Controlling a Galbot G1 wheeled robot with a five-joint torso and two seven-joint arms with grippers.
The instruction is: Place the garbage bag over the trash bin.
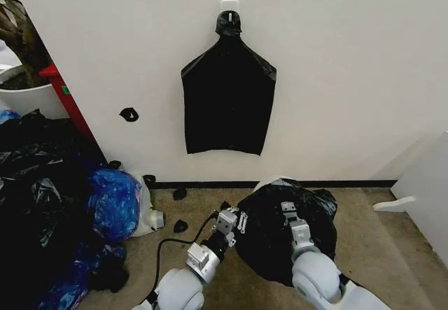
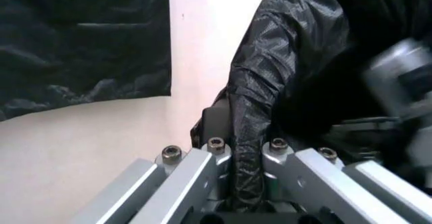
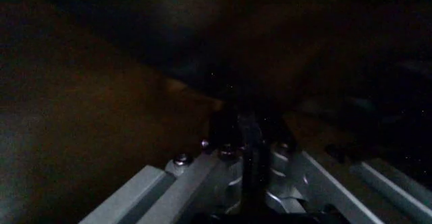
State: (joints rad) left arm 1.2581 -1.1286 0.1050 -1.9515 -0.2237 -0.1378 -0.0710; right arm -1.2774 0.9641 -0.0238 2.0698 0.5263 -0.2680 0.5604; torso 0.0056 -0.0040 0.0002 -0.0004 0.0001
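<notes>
The garbage bag (image 1: 280, 229) drapes the trash bin (image 1: 269, 182) at lower centre; left gripper (image 1: 234, 219) and right gripper (image 1: 288, 210) each pinch its plastic. Heaped bags (image 1: 49, 205) crowd the left; bare carpet (image 1: 392, 247) lies right.

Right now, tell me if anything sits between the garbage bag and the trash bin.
Nothing visible does. The garbage bag already drapes over the trash bin, only a sliver of rim showing. The left gripper and right gripper each pinch bag film.

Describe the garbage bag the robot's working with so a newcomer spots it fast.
On the floor below the white wall, right in front of the robot, sits the garbage bag: a puffed, crinkled black mound pinched by the left gripper and right gripper. The flat bag hangs from a hook.
</notes>
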